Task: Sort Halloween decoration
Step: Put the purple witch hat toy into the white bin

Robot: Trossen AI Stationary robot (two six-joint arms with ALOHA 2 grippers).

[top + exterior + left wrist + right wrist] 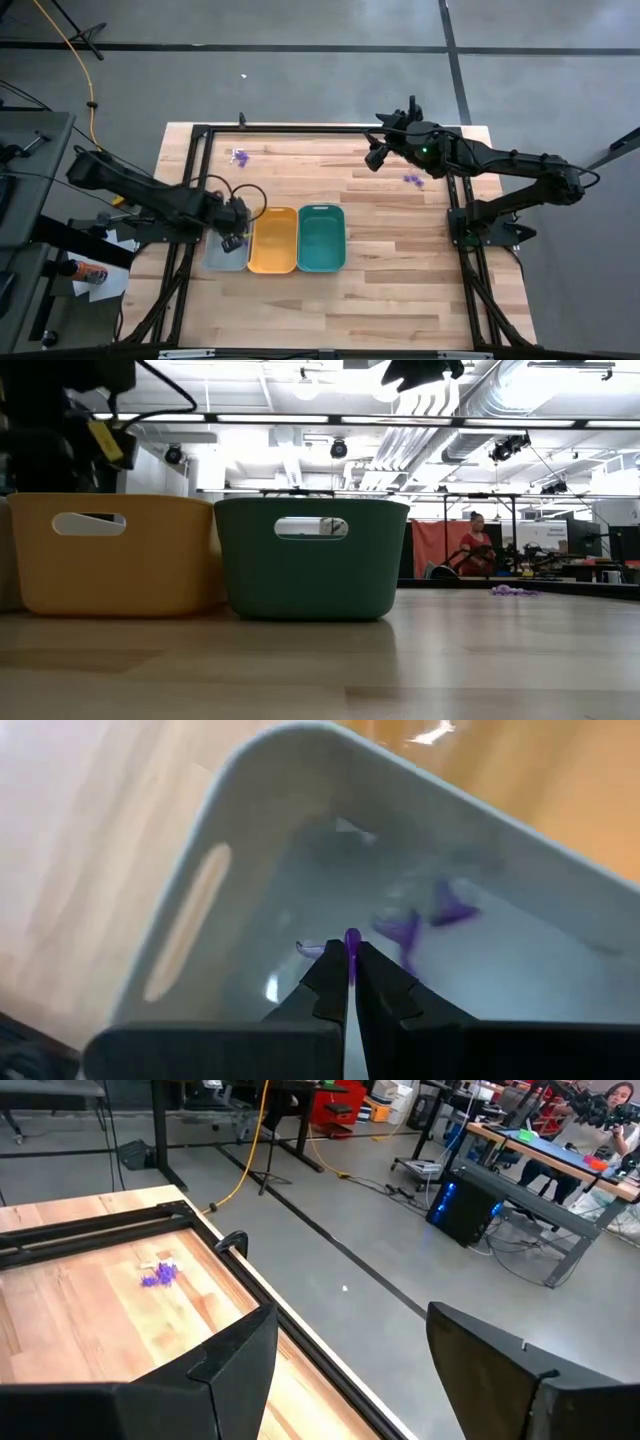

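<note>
left fingers pinching purple piece, no legible writing

We see a pale wood table with light and darker planks, framed by black rails. Near its left edge sit three trays: a grey tray, an orange tray and a teal tray. Purple pieces with a white one lie near the far edge; more purple pieces lie inside grey. Both arms are dark.
</note>
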